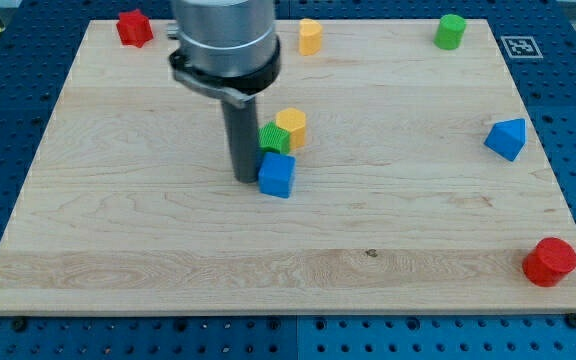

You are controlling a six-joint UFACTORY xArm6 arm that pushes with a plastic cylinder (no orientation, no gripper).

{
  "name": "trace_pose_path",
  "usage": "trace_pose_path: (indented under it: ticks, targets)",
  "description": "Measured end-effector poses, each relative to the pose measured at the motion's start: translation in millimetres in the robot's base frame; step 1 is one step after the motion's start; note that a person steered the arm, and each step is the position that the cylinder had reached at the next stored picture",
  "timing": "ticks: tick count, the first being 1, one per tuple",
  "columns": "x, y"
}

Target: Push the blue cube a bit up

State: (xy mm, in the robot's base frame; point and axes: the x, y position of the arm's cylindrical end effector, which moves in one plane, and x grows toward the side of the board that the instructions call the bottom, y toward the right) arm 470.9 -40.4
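From the one camera, the blue cube [277, 175] sits near the middle of the wooden counter [148, 250], turned a little so one corner edge faces the view's bottom, with no long axis to speak of, and it touches the green block [272, 138] just above it, which in turn sits against a yellow block [292, 127]. My tip [245, 179] rests just beside the cube on the view's left; there is no gripper here, only the dark rod. Well apart lie a red block [133, 27] and another yellow block [311, 36] along the top, a green cylinder [450, 31] at top right, a blue prism-like block [507, 138] at right, and a red cylinder [550, 261] at bottom right
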Motion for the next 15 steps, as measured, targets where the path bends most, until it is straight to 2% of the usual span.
trace_pose_path:
  ticks: [1,3,4,6,13,14,15]
  targets:
    - [-1,16]
    - [72,18]
    - [79,41]
    - [55,73]
    - [14,73]
    - [13,80]
    - [37,100]
